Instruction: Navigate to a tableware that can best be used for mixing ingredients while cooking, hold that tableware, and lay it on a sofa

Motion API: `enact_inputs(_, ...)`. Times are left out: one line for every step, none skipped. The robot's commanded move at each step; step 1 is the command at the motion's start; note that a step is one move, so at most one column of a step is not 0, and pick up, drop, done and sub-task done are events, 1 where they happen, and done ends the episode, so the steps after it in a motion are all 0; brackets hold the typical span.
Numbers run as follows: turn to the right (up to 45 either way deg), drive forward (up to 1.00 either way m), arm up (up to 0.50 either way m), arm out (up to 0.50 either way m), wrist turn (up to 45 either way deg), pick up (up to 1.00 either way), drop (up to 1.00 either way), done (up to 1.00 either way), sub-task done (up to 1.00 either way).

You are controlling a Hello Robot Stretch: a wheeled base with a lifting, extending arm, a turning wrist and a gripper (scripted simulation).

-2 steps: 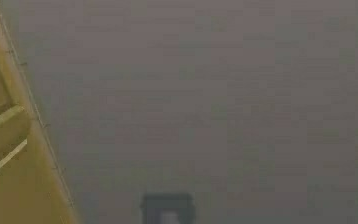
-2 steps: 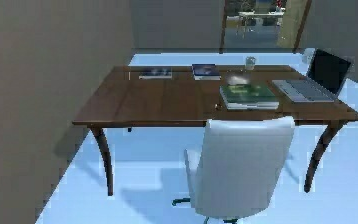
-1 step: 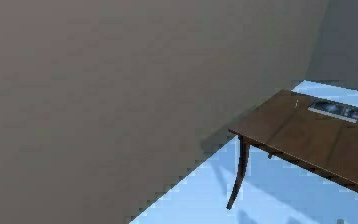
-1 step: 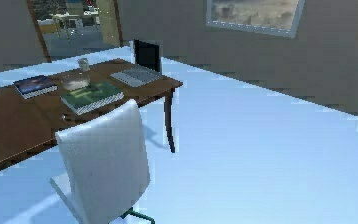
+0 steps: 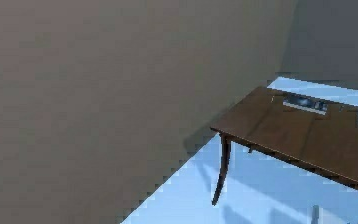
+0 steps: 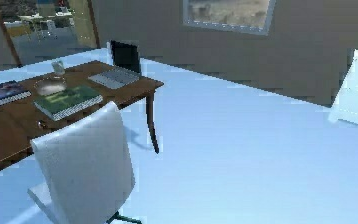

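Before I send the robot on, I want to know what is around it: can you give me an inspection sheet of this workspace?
surface: dark wooden table on a light blue floor.
job's things: small pale object on the table, too small to name; white furniture at the arm side view's right edge, sofa or not cannot tell.
clutter: open laptop, thick green book, another book, all on the table; white chair at the table.
grippers: nothing seen.
cables: nothing seen.
surroundings: grey wall, framed picture.
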Motion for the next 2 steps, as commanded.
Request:
enact_inputs(0.0,0.60,0.00,0.00,0.0,0.00,0.00,0.00,0.00)
enact_inputs(45.0,0.00,0.00,0.00,0.0,0.00,0.00,0.00,0.00)
